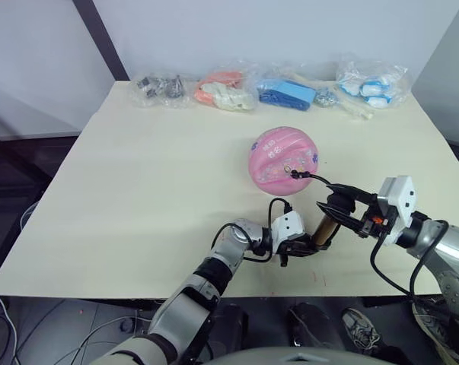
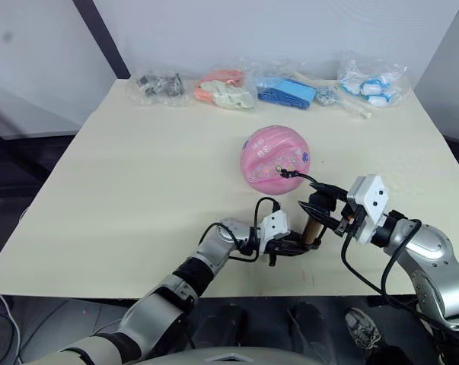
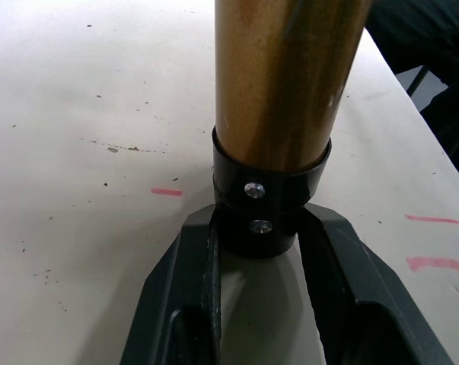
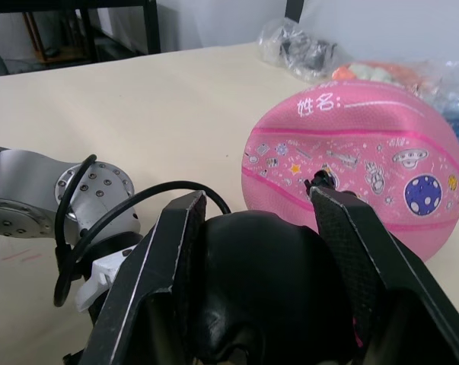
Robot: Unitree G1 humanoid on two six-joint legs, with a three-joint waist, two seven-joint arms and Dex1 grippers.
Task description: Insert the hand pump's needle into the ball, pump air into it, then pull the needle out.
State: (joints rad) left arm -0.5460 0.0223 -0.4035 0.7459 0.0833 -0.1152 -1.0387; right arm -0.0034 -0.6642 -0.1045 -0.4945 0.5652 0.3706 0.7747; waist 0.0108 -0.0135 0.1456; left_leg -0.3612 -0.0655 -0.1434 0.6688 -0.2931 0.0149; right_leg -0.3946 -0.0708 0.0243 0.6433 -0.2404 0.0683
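Left claw: your left gripper [image 1: 305, 245] is clamped on the black end cap at the base of the slim gold-bronze hand pump [image 1: 325, 229]; in the left wrist view the cap sits pinched between both black fingers [image 3: 185, 258].
Right claw: your right gripper [image 1: 343, 212] is closed around the pump's rounded black T-handle [image 4: 263, 293], one finger on each side of it.
Pump axis: the cylinder runs from the left claw up and across to the right claw, so its long axis lies between your two grippers, tilted off the cream table [image 1: 138, 190].
Ball: the pink rubber ball with cartoon prints [image 1: 283, 160] rests on the table just beyond the right claw, and is nearer to that claw than to the left.
Needle: the thin black hose [image 1: 318, 179] arcs from behind the right claw to a small black fitting [image 2: 282, 172] touching the ball's near face; the needle itself is too small to make out, but it looks seated.
Key relation: pumping turns on moving the handle along the cylinder's axis while the left claw holds the base fixed.
Containers: clear bags [image 1: 229, 90] lie in a row well beyond the ball, holding dark, orange, blue and white items.
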